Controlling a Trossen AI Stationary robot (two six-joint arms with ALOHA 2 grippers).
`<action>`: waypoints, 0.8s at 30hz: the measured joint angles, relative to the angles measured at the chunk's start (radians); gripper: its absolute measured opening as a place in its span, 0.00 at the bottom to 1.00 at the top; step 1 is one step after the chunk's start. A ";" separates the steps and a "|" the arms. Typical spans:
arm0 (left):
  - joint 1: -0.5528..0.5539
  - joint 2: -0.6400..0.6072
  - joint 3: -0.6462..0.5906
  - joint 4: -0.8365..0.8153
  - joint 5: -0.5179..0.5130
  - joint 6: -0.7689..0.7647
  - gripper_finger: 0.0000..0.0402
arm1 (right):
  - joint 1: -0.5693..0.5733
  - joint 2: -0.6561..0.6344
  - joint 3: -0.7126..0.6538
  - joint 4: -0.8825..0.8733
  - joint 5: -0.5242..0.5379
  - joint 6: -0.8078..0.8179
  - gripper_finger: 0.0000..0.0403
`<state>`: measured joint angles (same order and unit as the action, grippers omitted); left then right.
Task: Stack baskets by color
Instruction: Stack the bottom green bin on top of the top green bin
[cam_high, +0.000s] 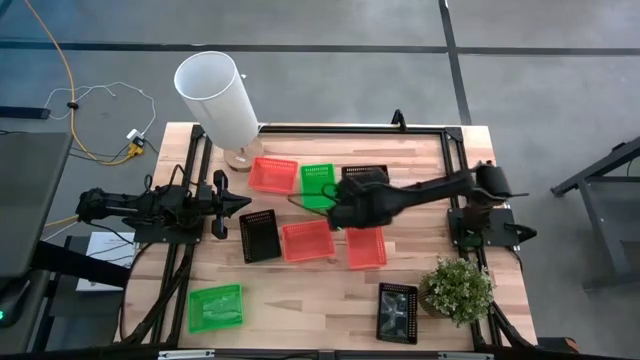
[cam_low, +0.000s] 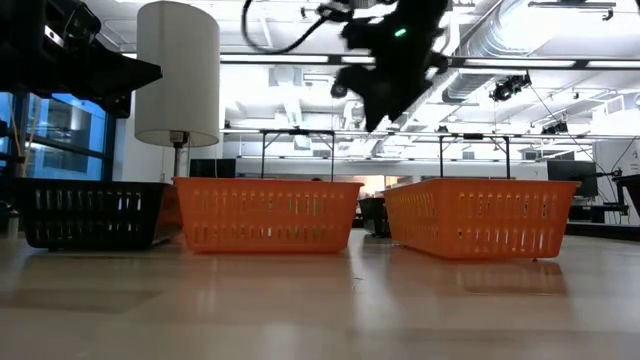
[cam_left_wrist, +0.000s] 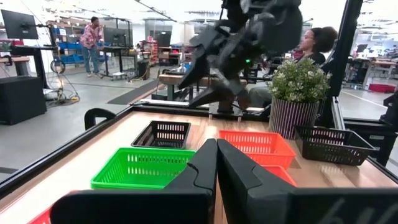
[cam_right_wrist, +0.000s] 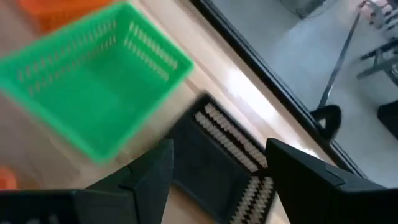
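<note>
My right gripper (cam_high: 335, 212) hangs open above the middle of the table, with nothing between its fingers (cam_right_wrist: 219, 152). Below it a green basket (cam_right_wrist: 93, 81) and a black basket (cam_right_wrist: 217, 165) stand side by side on the table near the far edge. A red basket (cam_high: 273, 174) stands left of that green basket (cam_high: 318, 180). A black basket (cam_high: 259, 236) and two red baskets (cam_high: 308, 240) (cam_high: 366, 247) stand in a row at mid-table. Near the front edge are a green basket (cam_high: 215, 307) and a black basket (cam_high: 397, 312). My left gripper (cam_high: 245, 205) waits shut at the table's left.
A tall white cylinder (cam_high: 215, 95) stands on a round base at the far left corner. A small potted plant (cam_high: 458, 288) stands at the near right, next to the black basket. People show in the room beyond the table in the left wrist view.
</note>
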<state>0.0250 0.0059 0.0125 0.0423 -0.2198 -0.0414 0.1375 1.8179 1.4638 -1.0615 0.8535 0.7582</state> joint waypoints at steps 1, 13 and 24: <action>0.000 0.000 0.000 0.000 0.000 0.000 0.00 | 0.009 -0.037 -0.046 0.000 -0.008 0.014 0.60; 0.000 0.000 0.000 0.000 0.000 0.000 0.00 | 0.019 -0.712 -0.820 0.941 -0.235 -0.240 0.60; 0.000 0.000 0.000 0.000 0.000 0.000 0.00 | -0.047 -0.824 -1.241 2.076 -0.542 -0.693 0.60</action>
<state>0.0250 0.0059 0.0124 0.0422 -0.2195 -0.0410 0.0906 0.9939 0.2224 1.0146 0.3114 0.0656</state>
